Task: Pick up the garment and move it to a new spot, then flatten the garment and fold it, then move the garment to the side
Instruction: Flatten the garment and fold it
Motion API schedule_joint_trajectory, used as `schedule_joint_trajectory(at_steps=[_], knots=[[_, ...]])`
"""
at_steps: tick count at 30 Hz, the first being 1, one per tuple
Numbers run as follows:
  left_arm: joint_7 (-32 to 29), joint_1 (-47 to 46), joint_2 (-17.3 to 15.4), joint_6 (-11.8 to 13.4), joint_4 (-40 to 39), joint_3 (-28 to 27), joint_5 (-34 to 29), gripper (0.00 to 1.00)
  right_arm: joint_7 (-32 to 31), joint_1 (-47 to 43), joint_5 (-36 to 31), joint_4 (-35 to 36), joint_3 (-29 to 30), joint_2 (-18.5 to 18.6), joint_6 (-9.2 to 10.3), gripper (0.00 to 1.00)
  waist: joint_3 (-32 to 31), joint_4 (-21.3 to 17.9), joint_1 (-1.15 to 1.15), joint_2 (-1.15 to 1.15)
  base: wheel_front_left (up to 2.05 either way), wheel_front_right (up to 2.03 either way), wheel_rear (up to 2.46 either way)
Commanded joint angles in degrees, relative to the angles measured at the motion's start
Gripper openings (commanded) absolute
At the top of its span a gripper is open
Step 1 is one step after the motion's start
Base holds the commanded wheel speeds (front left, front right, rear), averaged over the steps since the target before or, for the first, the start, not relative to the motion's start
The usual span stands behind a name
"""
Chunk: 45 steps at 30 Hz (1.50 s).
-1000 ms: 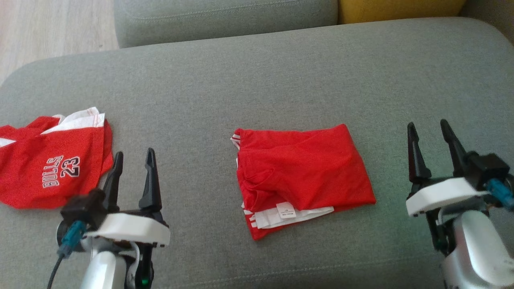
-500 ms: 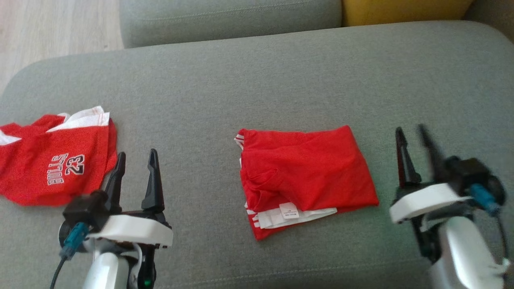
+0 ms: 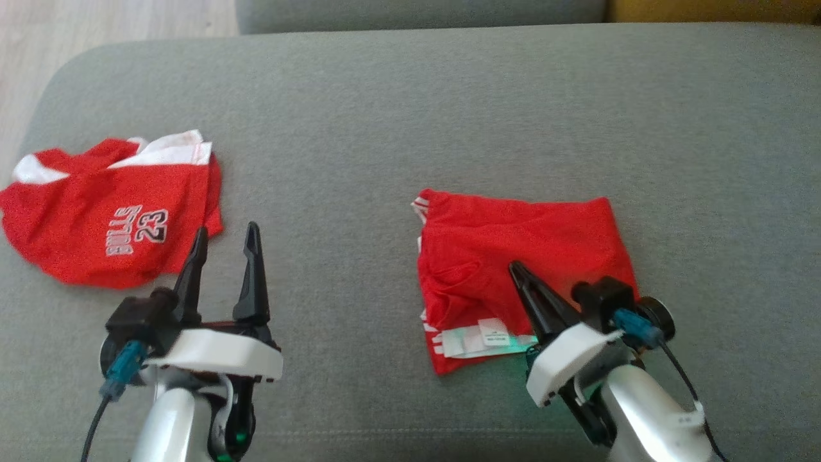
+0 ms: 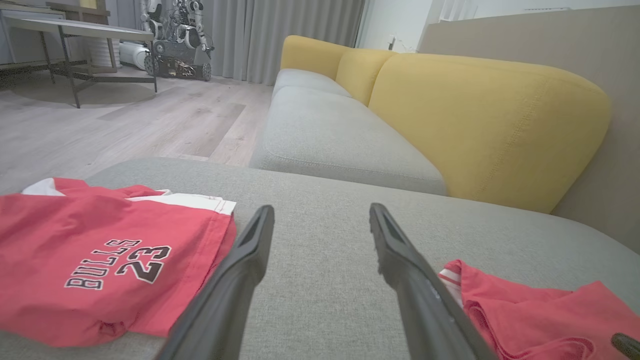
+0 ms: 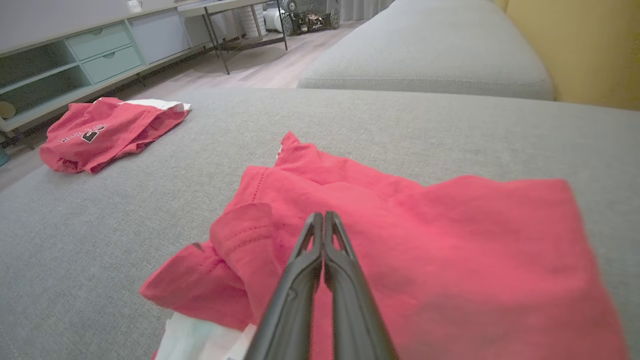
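Black and pressed tightly together, the two fingers of the right gripper (image 5: 324,216) are seen with no gap between them and no cloth visibly caught. Their joined tip is held over the near-left part of the folded garment (image 3: 507,231), though whether the fabric is touched cannot be told. This garment is bright red and folded into a rough rectangle. A puckered, rolled fold is seen along its left side, white stripes at its left corners, and a white under-layer bearing a small label (image 3: 494,333) at its near edge. It lies flat, right of centre on the grey cushion (image 3: 410,115). The right forearm is brought in from the lower right of the head view and slanted up and to the left, so the fingers point across the cloth. The left gripper (image 3: 227,230) is held with its fingers spread wide and nothing between them, pointing up the head view over bare cushion between the two pieces of clothing. Its left fingertip is just beside the near-right edge of a crumpled red jersey (image 3: 109,218), printed "BULLS 23" and trimmed in white, which lies well apart at the cushion's left. Two grippers, two red garments and one label are counted.
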<state>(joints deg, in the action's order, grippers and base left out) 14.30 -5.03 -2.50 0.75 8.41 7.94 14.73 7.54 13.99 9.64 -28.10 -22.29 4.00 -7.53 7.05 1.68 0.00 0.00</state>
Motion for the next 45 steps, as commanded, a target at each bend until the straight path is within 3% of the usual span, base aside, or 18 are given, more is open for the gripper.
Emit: schedule_joint_trajectory(at_steps=[1,7,14,23,31,36,41,42,43,45], knots=[[0.7,-3.05,-0.38,-0.06,-1.99,-1.55,0.35,1.0,-0.03,3.03,0.52,0.77,-1.54,-0.69,0.04,0.0,0.83,1.17,0.0,0.0,0.0,0.0,0.0],[0.7,-3.77,-0.38,0.18,-1.99,-1.0,0.76,1.0,-0.39,6.79,3.13,-6.57,-6.95,-0.84,0.04,0.0,1.75,3.55,0.0,0.0,0.0,0.0,0.0],[0.7,-3.56,-0.38,0.32,-1.96,-1.73,0.71,1.0,-2.19,7.94,7.74,-9.06,-15.51,-0.95,0.04,0.0,1.73,4.29,0.0,0.0,0.0,0.0,0.0],[0.7,-3.7,-0.38,0.75,-2.0,-1.3,1.05,1.0,0.18,10.62,10.96,-12.7,-16.88,-0.71,0.04,0.0,1.5,3.09,0.0,0.0,0.0,0.0,0.0],[0.7,-3.01,-0.38,0.56,-2.1,-1.73,0.76,1.0,5.16,12.69,9.24,-8.67,-8.12,2.67,0.04,0.0,-0.52,-0.54,0.0,0.0,0.0,0.0,0.0],[0.7,-2.33,-0.38,0.78,-1.98,-0.91,-0.11,1.0,6.41,10.24,3.67,-2.68,2.15,5.56,0.04,0.0,-1.46,-2.66,0.0,0.0,0.0,0.0,0.0],[0.7,-1.65,-0.38,1.34,-1.69,0.26,0.04,1.0,6.78,4.71,-1.98,5.55,12.9,4.64,0.04,0.0,-2.16,-4.07,0.0,0.0,0.0,0.0,0.0],[0.7,-1.45,-0.38,1.41,-1.69,0.49,0.48,1.0,6.81,3.49,-3.19,7.19,14.82,4.15,0.04,0.22,-2.26,-4.22,0.0,0.0,0.0,0.0,0.0],[0.7,-1.24,-0.38,1.56,-1.7,0.66,1.13,1.0,6.53,2.23,-4.5,8.54,16.03,3.76,0.04,1.0,-2.31,-4.32,0.0,0.0,0.0,0.0,0.0],[0.7,-1.06,-0.38,1.77,-1.74,0.75,1.64,1.0,6.03,1.04,-5.73,9.74,16.79,3.42,0.04,1.0,-2.32,-4.39,0.0,0.0,0.0,0.0,0.0]])
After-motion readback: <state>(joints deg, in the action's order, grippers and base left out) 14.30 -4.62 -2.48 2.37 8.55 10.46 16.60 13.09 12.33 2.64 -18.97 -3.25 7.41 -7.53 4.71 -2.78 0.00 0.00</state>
